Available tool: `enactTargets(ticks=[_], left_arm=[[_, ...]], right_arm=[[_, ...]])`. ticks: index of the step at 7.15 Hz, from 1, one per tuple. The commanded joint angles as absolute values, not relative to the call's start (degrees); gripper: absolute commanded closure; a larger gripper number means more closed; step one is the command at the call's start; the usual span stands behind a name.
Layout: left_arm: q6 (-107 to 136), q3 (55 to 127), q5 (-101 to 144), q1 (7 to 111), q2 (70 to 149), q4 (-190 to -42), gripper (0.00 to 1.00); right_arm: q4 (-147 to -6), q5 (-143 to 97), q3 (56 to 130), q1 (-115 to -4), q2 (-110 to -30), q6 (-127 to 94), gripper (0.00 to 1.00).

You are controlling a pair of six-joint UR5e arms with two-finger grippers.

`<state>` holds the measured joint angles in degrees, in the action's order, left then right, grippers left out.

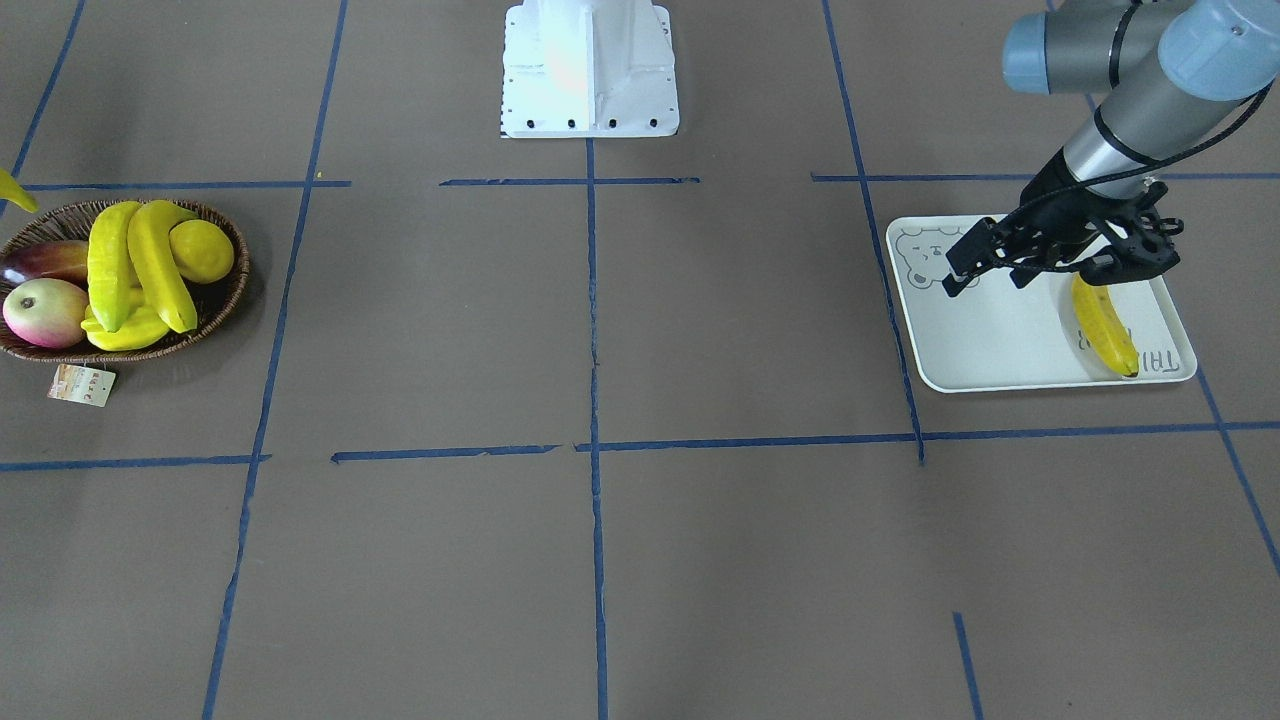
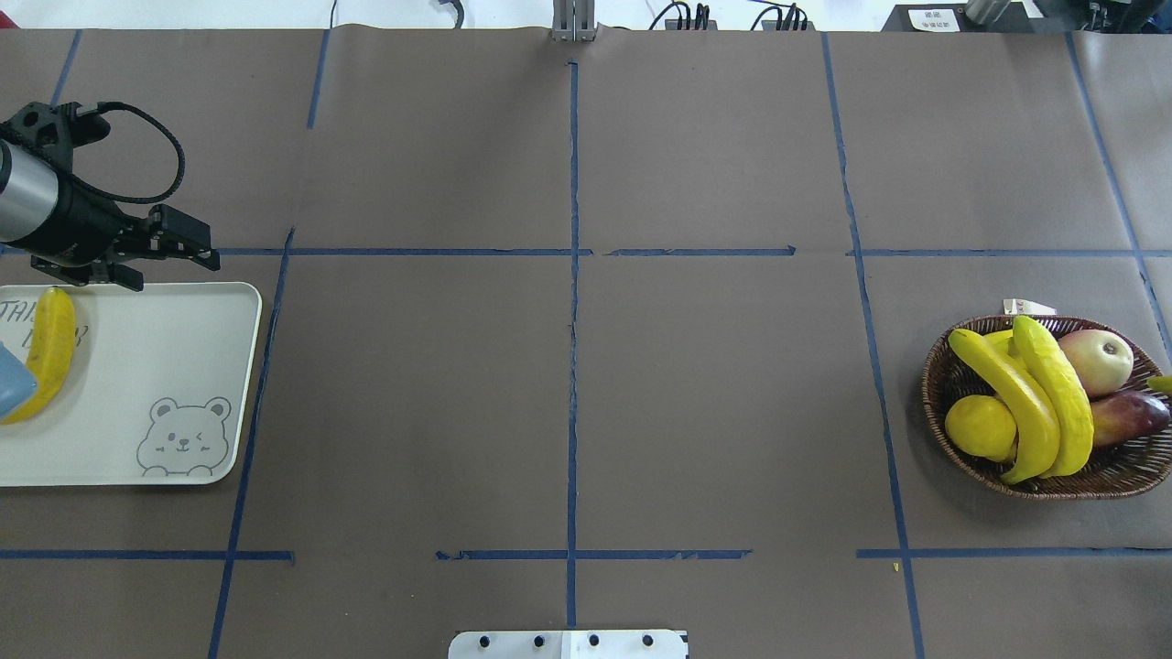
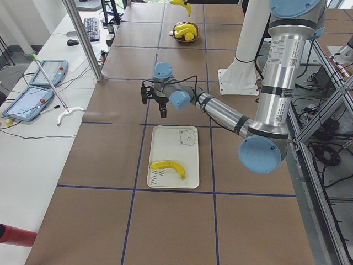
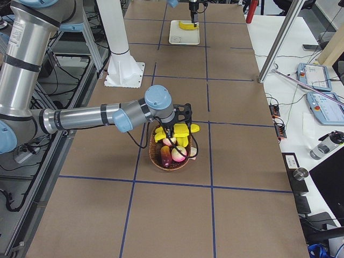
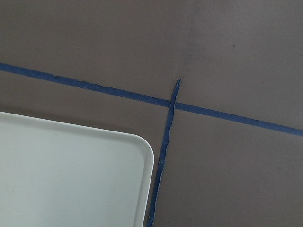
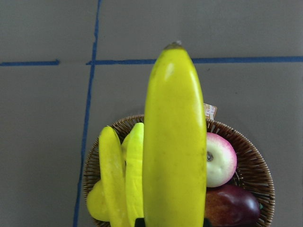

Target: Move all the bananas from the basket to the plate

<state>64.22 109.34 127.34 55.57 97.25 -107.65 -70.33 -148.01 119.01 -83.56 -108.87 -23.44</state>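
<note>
One deep-yellow banana (image 1: 1100, 325) lies on the white bear-print plate (image 1: 985, 345), near its lettered end. My left gripper (image 1: 988, 280) hovers open and empty over the plate's bear-print end, away from that banana (image 2: 46, 352). My right gripper (image 4: 180, 128) is above the wicker basket (image 6: 258, 177), shut on a greenish-yellow banana (image 6: 175, 142) lifted clear of it. Only that banana's tip (image 1: 15, 192) shows in the front view. Two more bananas (image 2: 1007, 403) (image 2: 1062, 403) lie side by side in the basket (image 2: 943, 366).
The basket also holds a lemon (image 2: 980, 426), a pink-white round fruit (image 2: 1099, 357), a purple fruit (image 2: 1126, 416) and a ribbed yellow starfruit (image 1: 125, 330). A paper tag (image 1: 82, 385) hangs from its rim. The robot's white base (image 1: 590, 70) stands mid-table. Blue tape lines cross the brown surface.
</note>
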Motion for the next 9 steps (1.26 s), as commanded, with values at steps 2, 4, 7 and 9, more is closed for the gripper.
enactTargets(ticks=[2,4,7,9], left_arm=[[68.5,109.7,127.9,54.4,101.1,-108.2,0.01],[79.5,109.0,127.5,48.3,109.3,-109.5,0.01],[91.8,107.2,127.5,46.0,113.7,-124.9,0.01],[92.1,106.0,127.4,43.8,118.3,-126.9,0.01]], right_arm=[[-70.2,-153.0,119.4,-80.2,-96.4,-35.1,1.00],[-69.6,-146.6,118.2,-66.2,-82.9,-57.1,1.00],[-69.3,-138.4,117.8,-49.7,-72.2,-67.2,0.99],[-69.3,-132.0,117.2,-42.1,-66.6,-68.4,0.99]])
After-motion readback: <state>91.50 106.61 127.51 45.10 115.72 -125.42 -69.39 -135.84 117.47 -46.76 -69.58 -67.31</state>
